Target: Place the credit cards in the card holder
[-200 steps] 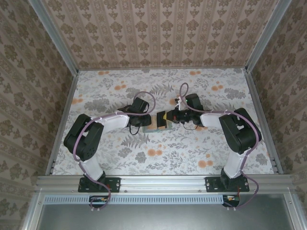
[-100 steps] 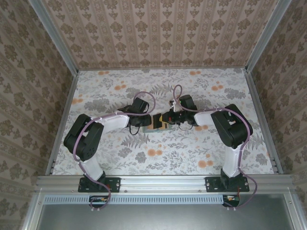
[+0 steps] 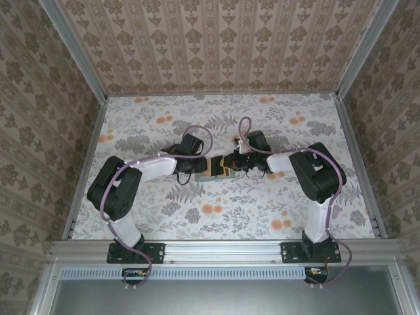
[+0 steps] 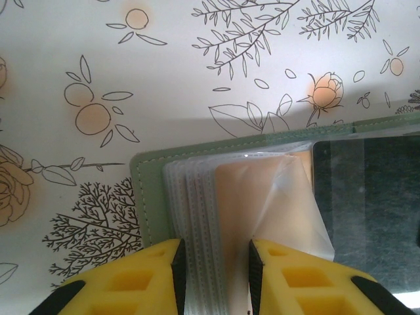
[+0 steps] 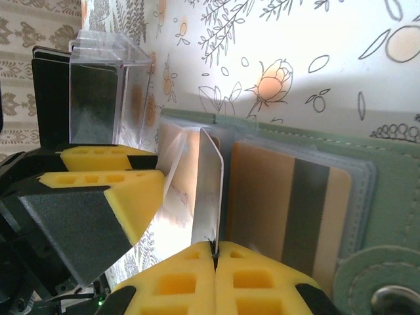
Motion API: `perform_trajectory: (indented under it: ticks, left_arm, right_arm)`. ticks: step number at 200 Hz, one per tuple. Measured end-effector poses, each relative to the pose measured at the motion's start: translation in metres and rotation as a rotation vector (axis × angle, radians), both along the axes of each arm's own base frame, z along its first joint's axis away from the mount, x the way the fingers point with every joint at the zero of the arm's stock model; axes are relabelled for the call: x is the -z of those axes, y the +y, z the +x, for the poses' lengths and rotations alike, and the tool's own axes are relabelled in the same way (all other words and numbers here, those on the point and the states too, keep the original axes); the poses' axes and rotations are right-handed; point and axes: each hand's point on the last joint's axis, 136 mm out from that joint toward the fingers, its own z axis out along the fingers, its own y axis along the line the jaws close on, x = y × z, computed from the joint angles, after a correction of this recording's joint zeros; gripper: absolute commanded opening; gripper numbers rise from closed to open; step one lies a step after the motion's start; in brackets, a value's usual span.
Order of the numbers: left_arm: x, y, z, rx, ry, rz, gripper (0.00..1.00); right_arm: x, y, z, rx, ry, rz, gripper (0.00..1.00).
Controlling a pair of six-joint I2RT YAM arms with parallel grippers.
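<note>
Seen from overhead, two robot arms meet at the middle of a flower-patterned bench (image 3: 275, 203). Both are bent over the card holder (image 3: 211, 172), a flat grey-green folding case lying open there.

From the left wrist we look down on the left gripper (image 4: 215, 262). Its yellow jaws are part open over the stack of clear sleeves (image 4: 197, 216). A tan card (image 4: 256, 197) already sits inside one sleeve.

From the right wrist we see the right gripper (image 5: 214, 252), its jaws pressed fully together on the lower edge of a credit card (image 5: 210, 184). That card stands upright and edge-on to the camera. Its far end is among the lifted sleeve leaves, just beside a striped card (image 5: 289, 203) lodged in a pocket. We cannot tell whether its tip is inside a pocket mouth.

We judge the credit card to be light, stiff and slick. Held by one thin edge, it may pivot or slip if its leading corner catches. The best hold is on the trailing short edge, leaving the rest free to slide in. The sleeves look soft, floppy and slippery, likely to buckle under a push, so we would pinch them near their free edge to keep one mouth open. The case itself seems light enough to skid on the bench.
</note>
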Motion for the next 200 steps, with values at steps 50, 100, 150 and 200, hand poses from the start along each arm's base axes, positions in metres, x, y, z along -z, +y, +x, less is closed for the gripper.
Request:
perform_trajectory:
  ticks: [50, 100, 150, 200]
  left_arm:
    - [0.000, 0.000, 0.000, 0.001, 0.001, -0.001, 0.31]
    - [0.000, 0.000, 0.000, 0.001, 0.001, -0.001, 0.31]
    - [0.000, 0.000, 0.000, 0.001, 0.001, -0.001, 0.32]
    - [0.000, -0.001, -0.001, 0.003, 0.004, -0.003, 0.33]
  right_arm:
    - [-0.005, 0.000, 0.011, 0.013, -0.021, 0.004, 0.00]
    - [0.003, 0.002, 0.016, 0.017, -0.013, 0.006, 0.00]
    - [0.003, 0.003, 0.015, 0.010, -0.022, 0.004, 0.00]
    - [0.000, 0.010, 0.001, -0.015, -0.029, -0.001, 0.00]
